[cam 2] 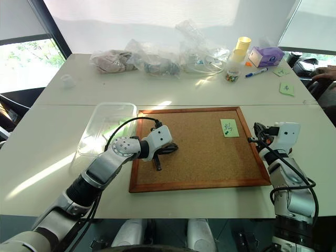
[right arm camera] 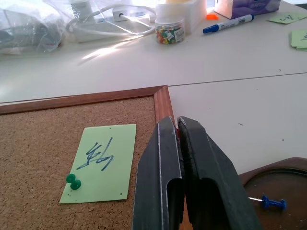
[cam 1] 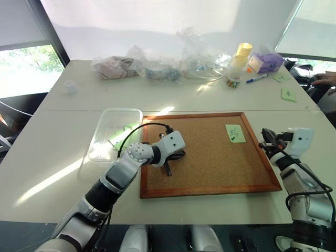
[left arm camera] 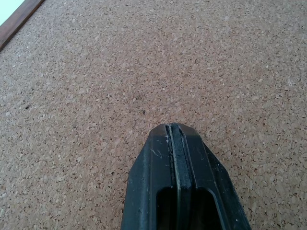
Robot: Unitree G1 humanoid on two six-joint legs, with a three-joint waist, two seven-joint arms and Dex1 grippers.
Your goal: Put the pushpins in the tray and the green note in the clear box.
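Green note (right arm camera: 100,163) is pinned near the cork board's (cam 1: 210,152) far right corner, held by a green pushpin (right arm camera: 73,181) at its lower left. Tray (right arm camera: 283,189) sits on the table just off the board's right edge, one blue pushpin (right arm camera: 271,203) already in it. Clear box (cam 1: 113,131) is by the board's left edge; something green shows through it, can't tell what.

Right gripper (right arm camera: 178,125) hovers over the board's right frame, between note and tray. Its fingers are pressed together, and a sliver of red shows between them; I can't tell whether that's a pin. Left gripper (left arm camera: 173,129) rests low over bare cork at the board's left part, fingers closed on nothing.

Likely next: move the right gripper over the tray and open it. Advice: open the right fingers over the tray first, then come in on the green pin's head, pinch only the head, pull straight out so the paper doesn't tear or lift.
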